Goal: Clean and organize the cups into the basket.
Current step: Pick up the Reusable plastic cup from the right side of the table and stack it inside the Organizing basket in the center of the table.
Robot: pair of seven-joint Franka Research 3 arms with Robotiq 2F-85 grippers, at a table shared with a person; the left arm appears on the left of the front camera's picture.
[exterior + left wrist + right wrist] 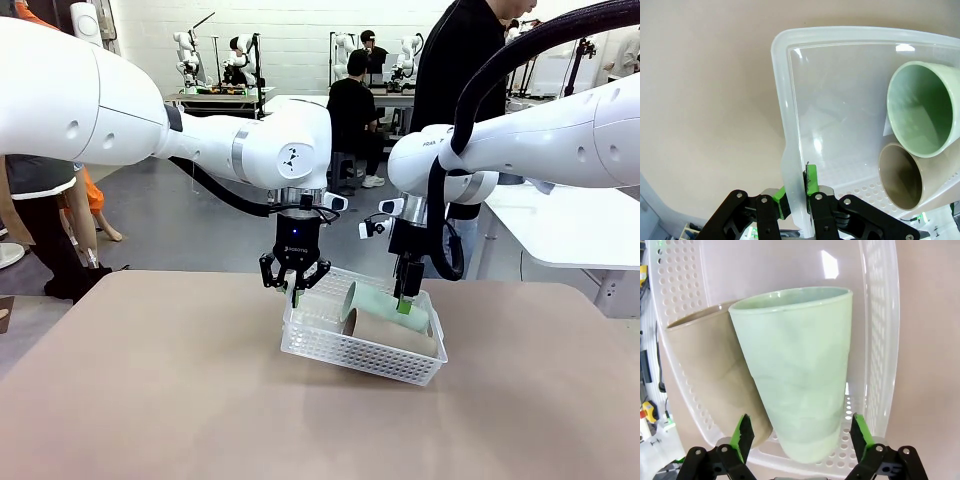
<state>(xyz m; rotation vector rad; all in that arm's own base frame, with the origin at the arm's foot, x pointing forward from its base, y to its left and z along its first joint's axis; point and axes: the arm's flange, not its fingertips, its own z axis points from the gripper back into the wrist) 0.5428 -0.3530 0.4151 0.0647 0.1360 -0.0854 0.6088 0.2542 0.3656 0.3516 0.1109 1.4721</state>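
Note:
The white perforated basket [360, 360] sits mid-table. My left gripper [295, 290] is shut on the rim of its left end wall [790, 125], one green pad on each side [796, 195]. Two cups lie on their sides in the basket, mouths toward that end: a mint green cup [385, 300] [920, 115] and a tan one [390, 330] [900, 175] against it. My right gripper [405, 305] stands open over the mint cup's base [800, 370]. Its green fingers straddle the cup with a gap on each side [802, 437]. The tan cup [705, 370] lies beside it inside the basket [880, 340].
The brown tabletop [150, 400] spreads bare around the basket on all sides. A person in black [450, 60] stands behind the table's far edge, and a white table [570, 220] stands at the back right.

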